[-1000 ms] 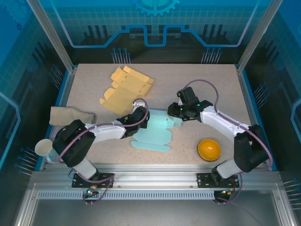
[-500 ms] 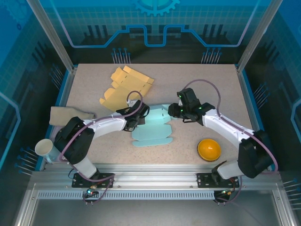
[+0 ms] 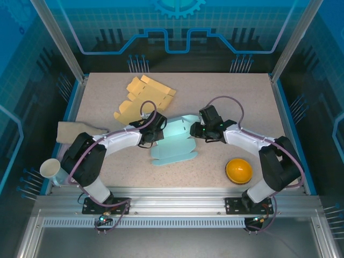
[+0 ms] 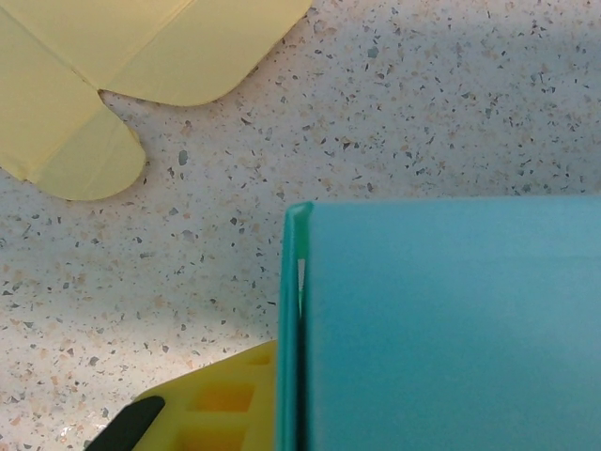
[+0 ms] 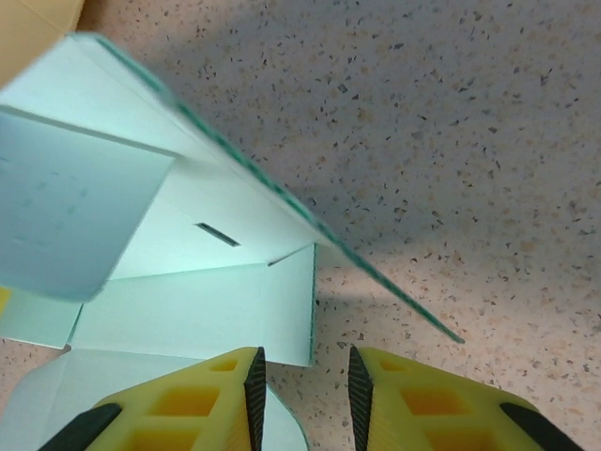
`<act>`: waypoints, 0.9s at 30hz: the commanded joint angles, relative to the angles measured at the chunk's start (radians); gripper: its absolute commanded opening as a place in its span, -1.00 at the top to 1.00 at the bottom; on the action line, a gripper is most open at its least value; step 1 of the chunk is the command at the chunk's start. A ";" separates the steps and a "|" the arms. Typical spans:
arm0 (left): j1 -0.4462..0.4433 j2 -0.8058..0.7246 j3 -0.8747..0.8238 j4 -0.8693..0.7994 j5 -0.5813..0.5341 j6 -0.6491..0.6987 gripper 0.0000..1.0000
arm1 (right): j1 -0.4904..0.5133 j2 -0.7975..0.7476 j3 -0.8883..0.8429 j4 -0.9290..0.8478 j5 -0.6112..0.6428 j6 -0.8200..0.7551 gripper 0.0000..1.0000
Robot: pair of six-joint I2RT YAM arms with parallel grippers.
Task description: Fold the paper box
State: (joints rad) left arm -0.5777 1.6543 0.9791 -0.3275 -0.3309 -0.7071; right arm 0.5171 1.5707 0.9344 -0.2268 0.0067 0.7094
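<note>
Two robot arms meet over a teal paper box (image 3: 174,149) lying half-folded at the middle of the speckled bench (image 3: 231,97). The left gripper (image 3: 156,132) is nearly closed, pinching the box's upright left wall; its wrist camera shows one yellow finger (image 4: 221,406) pressed against the doubled teal edge (image 4: 291,329). The right gripper (image 5: 304,362), at the box's right end, stands narrowly parted, the corner of a pale flap (image 5: 202,305) reaching into the gap, unclamped. A flat yellow cardboard blank (image 3: 143,98) lies just behind the box; an orange bowl (image 3: 238,170) sits near the front right.
</note>
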 commanded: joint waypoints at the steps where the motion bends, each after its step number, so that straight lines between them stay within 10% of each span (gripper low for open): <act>1: 0.008 -0.008 0.012 -0.019 0.042 -0.018 0.70 | 0.015 0.025 -0.004 0.042 -0.022 0.021 0.38; 27: 0.009 0.004 0.014 0.020 0.072 -0.033 0.71 | 0.124 0.113 0.050 0.108 -0.061 0.001 0.46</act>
State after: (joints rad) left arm -0.5720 1.6543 0.9791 -0.3092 -0.2821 -0.7277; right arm 0.6342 1.6939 0.9752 -0.1112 -0.0452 0.7036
